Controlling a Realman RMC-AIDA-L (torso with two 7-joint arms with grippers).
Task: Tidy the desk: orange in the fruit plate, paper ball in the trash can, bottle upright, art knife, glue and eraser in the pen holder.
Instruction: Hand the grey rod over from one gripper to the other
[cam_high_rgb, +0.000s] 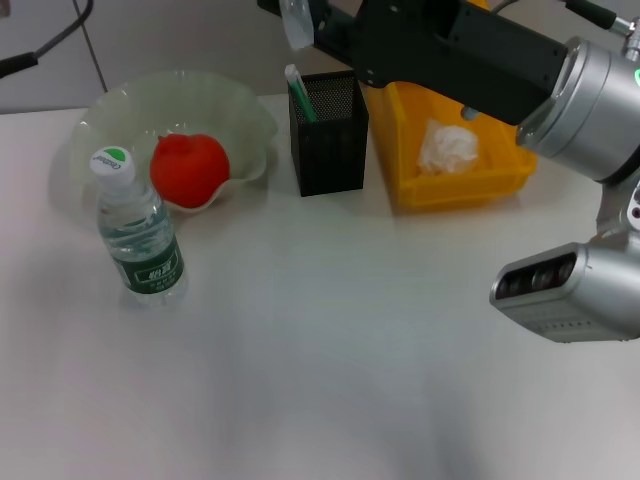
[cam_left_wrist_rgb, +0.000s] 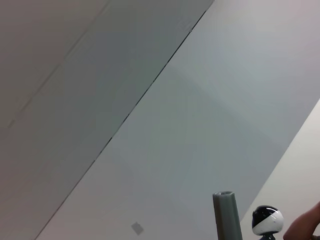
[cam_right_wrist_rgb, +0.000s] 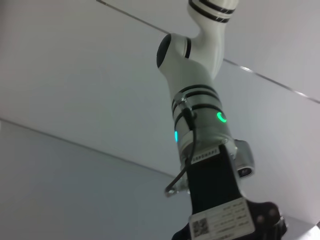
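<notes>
Nearest: silver wrist housing (cam_high_rgb: 545, 285) of the right arm, hanging over the desk's (cam_high_rgb: 330, 350) right edge. Right gripper (cam_high_rgb: 297, 22) up at the far edge, just above the pen holder (cam_high_rgb: 330, 140), a pale piece showing at its tip. Cannot tell whether that is a held item or part of the jaws; the jaws are partly apart.

Pen holder black mesh, upright, far centre of the desk, with a green-and-white stick (cam_high_rgb: 299, 92) leaning in its left corner. Likely step: dropping one of the small items into the holder. To do the drop well: centre over the opening, not over the rim; come down until the piece is inside the mesh walls before letting go; steer clear of the stick already inside; lift straight up so the holder is not tipped.

Trash can (cam_high_rgb: 500, 180) just beside the holder toward the right edge, paper ball (cam_high_rgb: 447, 147) inside. Fruit plate (cam_high_rgb: 240, 100) at the far left, orange (cam_high_rgb: 188, 168) resting in it. Bottle (cam_high_rgb: 135, 225) upright near the left edge, just in front of the plate. Left gripper seen in the right wrist view.
</notes>
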